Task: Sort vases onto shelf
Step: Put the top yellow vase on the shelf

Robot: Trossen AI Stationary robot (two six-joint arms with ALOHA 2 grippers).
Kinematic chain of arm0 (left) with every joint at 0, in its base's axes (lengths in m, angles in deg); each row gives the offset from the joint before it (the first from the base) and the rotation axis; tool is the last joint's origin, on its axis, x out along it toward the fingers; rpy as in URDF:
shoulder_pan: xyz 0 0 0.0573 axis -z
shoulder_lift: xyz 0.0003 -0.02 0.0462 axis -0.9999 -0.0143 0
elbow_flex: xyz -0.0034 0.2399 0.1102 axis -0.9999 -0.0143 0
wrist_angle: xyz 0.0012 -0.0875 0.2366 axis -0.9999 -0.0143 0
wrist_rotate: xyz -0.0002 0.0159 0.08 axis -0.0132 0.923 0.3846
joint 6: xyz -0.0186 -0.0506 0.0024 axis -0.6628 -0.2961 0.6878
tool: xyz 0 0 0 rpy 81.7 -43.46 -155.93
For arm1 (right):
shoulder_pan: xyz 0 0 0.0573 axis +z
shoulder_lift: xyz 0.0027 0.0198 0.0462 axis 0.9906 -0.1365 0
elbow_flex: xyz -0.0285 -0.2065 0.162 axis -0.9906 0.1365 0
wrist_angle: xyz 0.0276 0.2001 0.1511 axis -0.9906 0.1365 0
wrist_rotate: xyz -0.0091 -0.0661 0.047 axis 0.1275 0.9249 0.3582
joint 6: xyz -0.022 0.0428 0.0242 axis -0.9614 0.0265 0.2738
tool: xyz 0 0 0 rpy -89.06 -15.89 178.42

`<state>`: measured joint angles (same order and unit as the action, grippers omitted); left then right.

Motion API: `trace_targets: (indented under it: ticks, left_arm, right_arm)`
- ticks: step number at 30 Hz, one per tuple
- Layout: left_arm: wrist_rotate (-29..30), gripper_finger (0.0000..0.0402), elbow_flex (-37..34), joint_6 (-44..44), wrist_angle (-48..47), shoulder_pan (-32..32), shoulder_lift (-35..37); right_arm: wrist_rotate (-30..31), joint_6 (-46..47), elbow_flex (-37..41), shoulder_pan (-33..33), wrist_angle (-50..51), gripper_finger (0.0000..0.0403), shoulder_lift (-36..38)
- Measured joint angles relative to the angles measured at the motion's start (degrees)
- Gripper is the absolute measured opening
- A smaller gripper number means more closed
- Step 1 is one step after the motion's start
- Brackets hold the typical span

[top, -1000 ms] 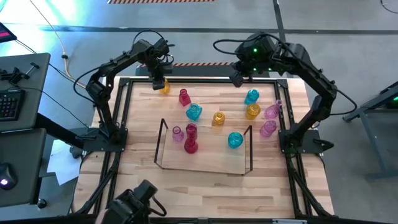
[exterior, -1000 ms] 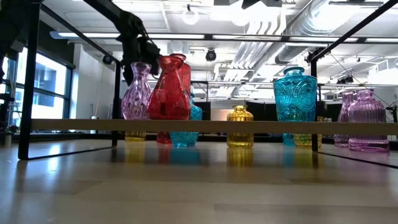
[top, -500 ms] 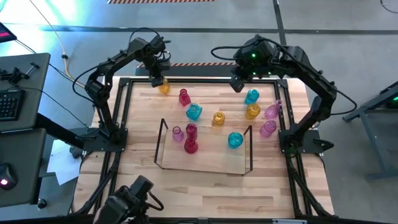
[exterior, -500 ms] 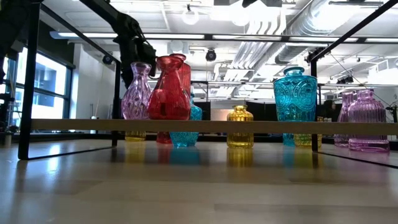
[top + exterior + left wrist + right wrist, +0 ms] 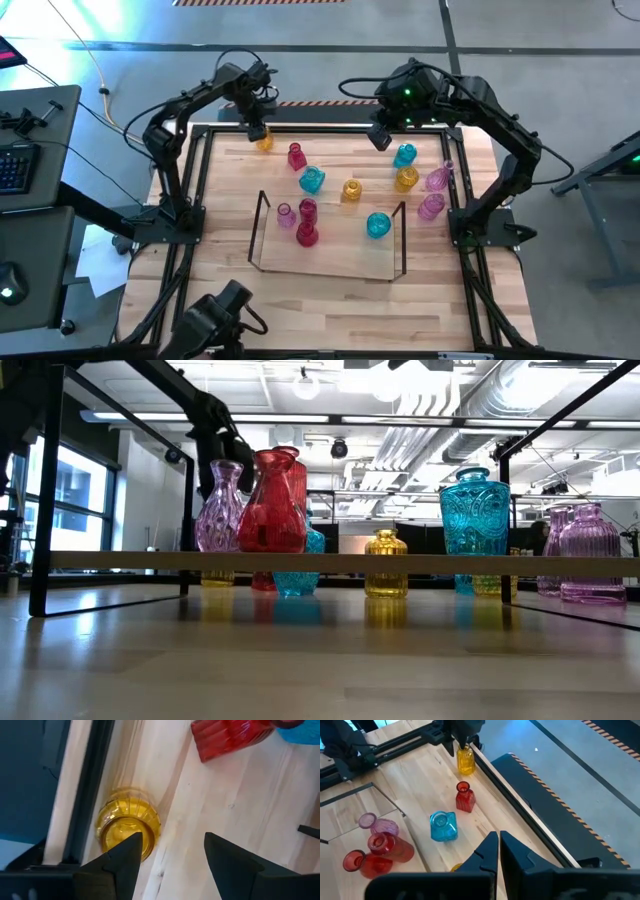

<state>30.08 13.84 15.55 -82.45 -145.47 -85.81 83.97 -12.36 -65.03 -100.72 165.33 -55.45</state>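
The shelf (image 5: 330, 268), a clear tray with dark end frames, holds a pink vase (image 5: 285, 215), two red vases (image 5: 307, 235) and a cyan vase (image 5: 377, 225). More vases stand on the table behind it. Among them is a yellow vase (image 5: 129, 822) upright at the far left edge. My left gripper (image 5: 172, 845) hangs open just above it, pointing down. One finger (image 5: 131, 851) is over the vase's mouth, the other over bare wood. My right gripper (image 5: 498, 837) is shut and empty, raised over the table's far right part. My left gripper has one finger (image 5: 131, 851) in front of the yellow vase's rim (image 5: 120, 831), coming from above. I cannot tell whether that finger touches it. The vase stands upright on its base on the table.
Loose on the table stand a red vase (image 5: 296, 155), cyan vases (image 5: 312, 180) (image 5: 404, 155), yellow vases (image 5: 351, 190) (image 5: 406, 178) and pink vases (image 5: 437, 178) (image 5: 431, 206). The black frame rail (image 5: 87, 785) runs right beside the yellow vase. Bare wood lies in front of the shelf.
My left gripper has shifted a little and sunk slightly over the yellow vase, which has stayed where it was.
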Motion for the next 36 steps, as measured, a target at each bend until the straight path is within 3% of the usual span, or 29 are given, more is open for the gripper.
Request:
trace_targets:
  ticks: [12, 25, 36]
  left_arm:
    - [0.51, 0.0189, 0.22, -1.24, -0.46, 0.22, -2.93]
    - [3.83, 0.0022, 0.11, -2.18, 0.14, 0.22, -3.0]
    - [3.98, 0.0045, -0.24, -3.65, -1.72, 0.92, -1.26]
  right_arm:
    - [0.0, 0.14, 0.0, 0.98, 0.02, 0.0, 0.0]
    - [0.0, 0.05, 0.0, 1.01, 0.04, 0.0, 0.0]
    - [0.02, -0.31, 0.0, 1.01, 0.05, 0.0, 0.0]
